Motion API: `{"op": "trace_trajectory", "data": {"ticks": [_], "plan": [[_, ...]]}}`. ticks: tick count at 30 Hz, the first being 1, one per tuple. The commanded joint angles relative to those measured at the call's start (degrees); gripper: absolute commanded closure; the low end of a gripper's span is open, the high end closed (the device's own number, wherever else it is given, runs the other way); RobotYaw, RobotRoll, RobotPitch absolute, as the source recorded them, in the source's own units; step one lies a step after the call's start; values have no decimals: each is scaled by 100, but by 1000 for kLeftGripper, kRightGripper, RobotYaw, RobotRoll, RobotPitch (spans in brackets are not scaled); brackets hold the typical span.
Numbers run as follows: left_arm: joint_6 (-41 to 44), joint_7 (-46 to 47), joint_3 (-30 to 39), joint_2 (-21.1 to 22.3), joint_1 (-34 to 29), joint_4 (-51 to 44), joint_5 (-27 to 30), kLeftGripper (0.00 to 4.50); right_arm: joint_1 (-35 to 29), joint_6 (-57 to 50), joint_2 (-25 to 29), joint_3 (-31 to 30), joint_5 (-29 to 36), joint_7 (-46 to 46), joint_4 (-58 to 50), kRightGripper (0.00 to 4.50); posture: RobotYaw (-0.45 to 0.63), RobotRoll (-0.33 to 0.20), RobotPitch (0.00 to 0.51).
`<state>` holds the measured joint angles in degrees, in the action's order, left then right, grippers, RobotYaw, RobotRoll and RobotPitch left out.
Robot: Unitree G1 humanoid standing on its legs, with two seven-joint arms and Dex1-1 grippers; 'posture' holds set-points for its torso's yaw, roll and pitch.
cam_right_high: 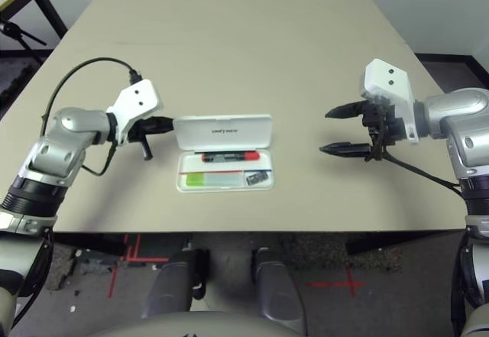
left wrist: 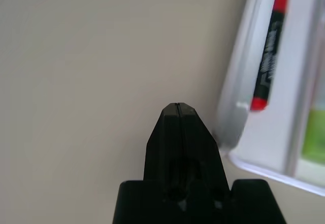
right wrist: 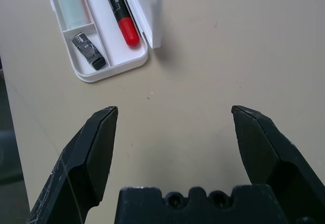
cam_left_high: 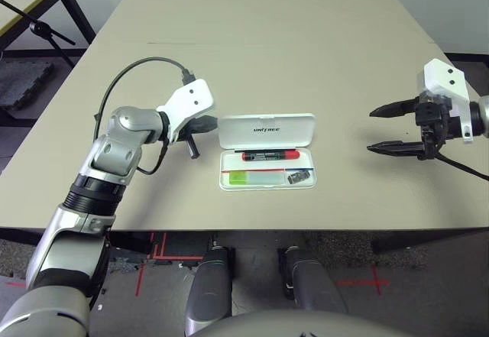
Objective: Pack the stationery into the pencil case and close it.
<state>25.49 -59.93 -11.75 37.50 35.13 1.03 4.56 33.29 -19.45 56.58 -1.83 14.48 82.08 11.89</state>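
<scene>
White plastic pencil case [cam_left_high: 267, 179] lies open near the table's front edge, holding the green-and-white stick [cam_left_high: 256, 176], a small dark piece [cam_left_high: 299, 176] and, behind them, the red marker [cam_left_high: 270, 155]. Left gripper [cam_left_high: 192, 140], clenched beside the raised lid [cam_left_high: 267, 130], could shove the case instead of closing it. Right gripper [cam_left_high: 396, 129] hangs spread, well apart.

We note both head cameras look steeply down on the table [cam_left_high: 306, 46], sharing the open pencil case [cam_left_high: 267, 152] near centre. Each wrist camera sits low and close; both catch that case, at 2 and 11 o'clock.
</scene>
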Motion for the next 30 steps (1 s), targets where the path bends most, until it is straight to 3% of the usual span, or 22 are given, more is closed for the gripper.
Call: {"op": "trace_trajectory", "data": {"ticks": [1,6,12,24,30], "plan": [[101,-338,-117,149,-237,-401,199,4463,-24,10,29,-24,-26,-13,-26,0,19,0,114],[127,-609,-199,290,-512,-858,327,4463,-86,29,34,-33,-56,-33,-49,0,15,0,112],[219,-454,-517,40,-638,-1086,228,4463,-6,100,-14,-95,-145,-28,52,0,14,0,112],[116,-271,-1048,-197,-734,-1029,-14,4463,40,165,-56,-160,-239,-18,108,0,15,0,111],[-20,-332,-1279,-34,-811,-923,-244,4463,18,153,-63,-174,-253,-39,76,0,8,0,111]]}}
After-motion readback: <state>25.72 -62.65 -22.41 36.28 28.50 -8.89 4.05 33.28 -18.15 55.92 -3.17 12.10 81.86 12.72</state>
